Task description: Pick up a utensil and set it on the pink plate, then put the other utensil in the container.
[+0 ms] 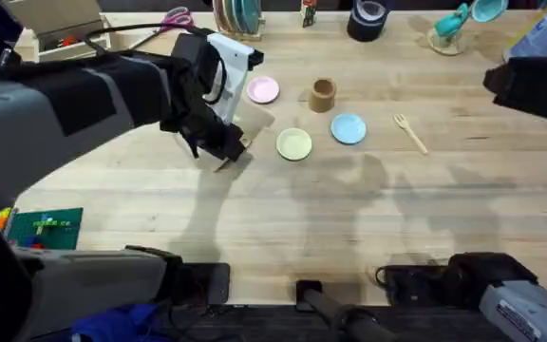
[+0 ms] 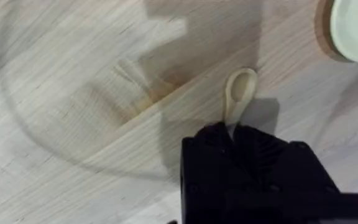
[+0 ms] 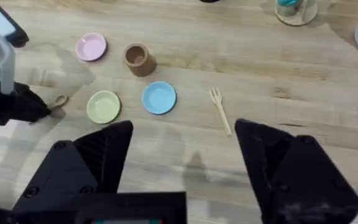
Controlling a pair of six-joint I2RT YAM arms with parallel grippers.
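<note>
Left wrist view: left gripper (image 2: 232,134) pinches the small light wooden spoon (image 2: 238,93) by its handle, on the table beside the yellow plate (image 1: 294,143). Round pale pink plate (image 1: 262,90) and brown cylindrical cup (image 1: 322,94) empty; wooden fork (image 1: 409,131) untouched. Right gripper (image 3: 182,140) spread. Both placements outstanding.

Access: near desk (image 1: 283,218) bare
Yellow plate (image 1: 294,143), blue plate (image 1: 348,128) and container (image 1: 322,94) crowd the pink plate (image 1: 262,90).

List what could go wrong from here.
1. The left gripper pinches the spoon only by its handle near the bowl, so it may pivot or slip when lifted.
2. The yellow plate lies near the pink plate; the spoon may land on the wrong one.
3. The fork lies flat, awkward for the open right gripper.
</note>
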